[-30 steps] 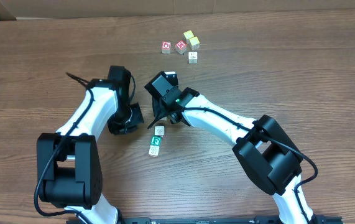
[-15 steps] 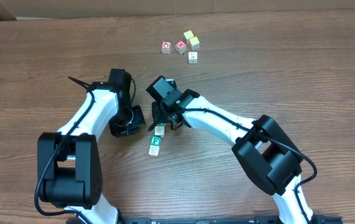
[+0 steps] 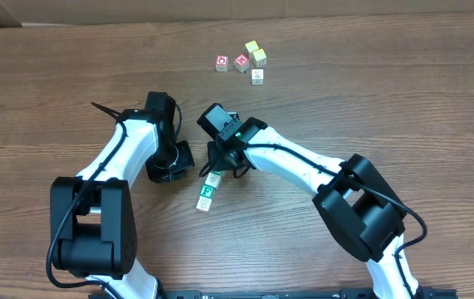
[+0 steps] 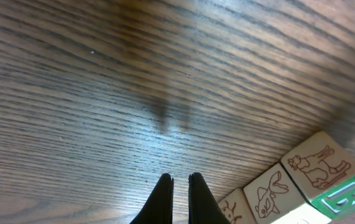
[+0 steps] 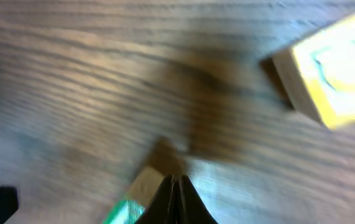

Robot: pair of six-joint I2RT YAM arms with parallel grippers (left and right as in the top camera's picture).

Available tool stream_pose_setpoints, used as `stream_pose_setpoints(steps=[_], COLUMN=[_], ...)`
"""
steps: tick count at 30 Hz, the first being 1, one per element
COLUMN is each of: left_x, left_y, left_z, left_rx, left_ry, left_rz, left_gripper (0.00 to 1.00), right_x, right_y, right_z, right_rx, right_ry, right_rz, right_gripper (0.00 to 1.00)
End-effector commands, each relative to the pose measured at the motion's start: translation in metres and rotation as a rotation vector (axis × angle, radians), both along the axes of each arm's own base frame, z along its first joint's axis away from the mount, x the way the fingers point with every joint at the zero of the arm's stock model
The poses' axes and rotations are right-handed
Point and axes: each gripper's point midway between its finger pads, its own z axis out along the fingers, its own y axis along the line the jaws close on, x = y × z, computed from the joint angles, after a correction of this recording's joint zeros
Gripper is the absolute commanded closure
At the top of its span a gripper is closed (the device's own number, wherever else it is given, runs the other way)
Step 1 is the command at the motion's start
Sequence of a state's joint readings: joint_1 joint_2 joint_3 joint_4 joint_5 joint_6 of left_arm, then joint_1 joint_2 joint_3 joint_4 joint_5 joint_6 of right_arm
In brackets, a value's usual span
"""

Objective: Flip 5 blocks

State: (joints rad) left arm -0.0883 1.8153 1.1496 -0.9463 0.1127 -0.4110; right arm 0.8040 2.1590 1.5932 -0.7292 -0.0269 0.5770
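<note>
You work at a robot lab station: a wood-grain bench (image 3: 411,100), a white-and-black left arm (image 3: 122,154) and right arm (image 3: 299,164) based at its near edge.

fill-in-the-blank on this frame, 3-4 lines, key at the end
1. The left tool and the right tool are both ___.
2. At the far side sit ___ red-printed cubes.
3. The ___ tool is nearer the green-printed blocks.
4. In the left wrist view, one block shows a green letter ___.
Missing words: shut; two; right; B.
</note>
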Motion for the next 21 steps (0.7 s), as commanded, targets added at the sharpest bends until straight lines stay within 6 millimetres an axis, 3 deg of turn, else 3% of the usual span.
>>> stream_pose_setpoints(steps=[1, 7, 12, 17, 21], left_x=[-0.011, -0.018, -0.013, -0.017, -0.015], left_y=[-0.008, -0.015, -0.018, -0.025, -0.026], left_z=[-0.004, -0.010, -0.011, -0.010, -0.010], left_rx=[-0.010, -0.009, -0.016, -0.060, -0.063], left_ry=[0.019, 0.028, 0.007, 0.022, 0.013], left_rz=[-0.048, -0.075, -0.078, -0.081, -0.084], left_gripper=[0.96, 0.96, 0.96, 0.96, 0.96], right_x=[0.014, 0.018, 0.048, 0.082, 0.096], right_y=[-0.002, -0.033, -0.057, -0.083, -0.075], right_z=[0.065, 0.078, 0.076, 0.056, 0.038], right_rx=[0.092, 0.072, 0.081, 0.083, 0.090], right_ry=[-0.058, -0.020, -0.040, -0.051, -0.087], right_rz=[-0.070, -0.164, -0.247, -0.326, -0.254], right_gripper=[0.96, 0.96, 0.92, 0.92, 0.92])
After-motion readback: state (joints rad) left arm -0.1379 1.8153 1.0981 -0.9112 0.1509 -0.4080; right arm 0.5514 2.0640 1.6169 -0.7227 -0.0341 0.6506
